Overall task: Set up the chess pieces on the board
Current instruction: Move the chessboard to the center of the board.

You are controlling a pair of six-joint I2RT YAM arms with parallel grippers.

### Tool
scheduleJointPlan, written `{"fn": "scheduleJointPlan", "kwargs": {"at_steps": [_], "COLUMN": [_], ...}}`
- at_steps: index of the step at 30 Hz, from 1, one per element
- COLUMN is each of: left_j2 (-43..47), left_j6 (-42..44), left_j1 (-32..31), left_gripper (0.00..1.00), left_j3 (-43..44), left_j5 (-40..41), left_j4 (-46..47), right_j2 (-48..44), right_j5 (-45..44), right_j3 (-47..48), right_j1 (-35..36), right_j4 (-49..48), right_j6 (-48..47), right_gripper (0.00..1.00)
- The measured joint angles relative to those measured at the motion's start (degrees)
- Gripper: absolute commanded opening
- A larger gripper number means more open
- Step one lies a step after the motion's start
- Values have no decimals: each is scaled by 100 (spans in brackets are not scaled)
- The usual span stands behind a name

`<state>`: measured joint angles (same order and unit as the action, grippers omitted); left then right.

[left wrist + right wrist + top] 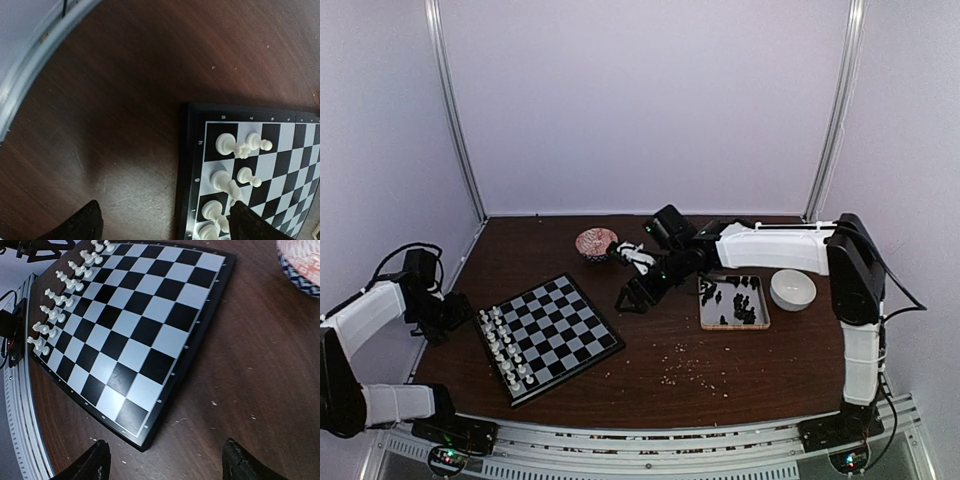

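While white chess pieces (503,345) stand in two rows along board's (565,325) left edge, you have black chess pieces (738,300) sitting in tray (734,328) right of board, well apart. Left gripper (455,308) just off board's left rim: jaws spread, nothing between. Right gripper (628,298) between board and tray, above table (520,250): jaws apart, empty. Crumbs (692,372) near front.
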<state>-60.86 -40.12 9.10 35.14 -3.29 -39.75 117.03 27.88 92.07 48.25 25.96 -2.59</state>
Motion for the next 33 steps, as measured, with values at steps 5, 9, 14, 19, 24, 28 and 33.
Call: {"fn": "scheduleJointPlan", "kwargs": {"at_steps": [5,9,14,19,24,28,33], "left_j2": [-254,-103,535,356,-275,-748,-1351], "left_j6": [-520,-986,-1379,-1379,-1379,-1355,-1292], "left_j1": [22,24,35,48,61,61,72], "left_gripper": [77,67,2,0,0,0,0], "left_j3": [-411,-656,-695,-562,-538,-538,-487], "left_j5": [-522,-660,-376,-15,94,92,-127], "left_j4": [616,1045,1075,960,1023,1272,1766], "right_j2": [520,675,688,970,1239,1294,1318], "right_j5": [146,216,229,181,223,278,299], "right_j3": [428,511,525,813,1005,1005,1005], "right_j1": [332,380,380,378,374,374,376], "right_j4": [144,229,284,302,321,420,549], "right_j6": [138,214,302,461,610,686,684], "right_gripper": [72,70,61,56,58,59,58]}}
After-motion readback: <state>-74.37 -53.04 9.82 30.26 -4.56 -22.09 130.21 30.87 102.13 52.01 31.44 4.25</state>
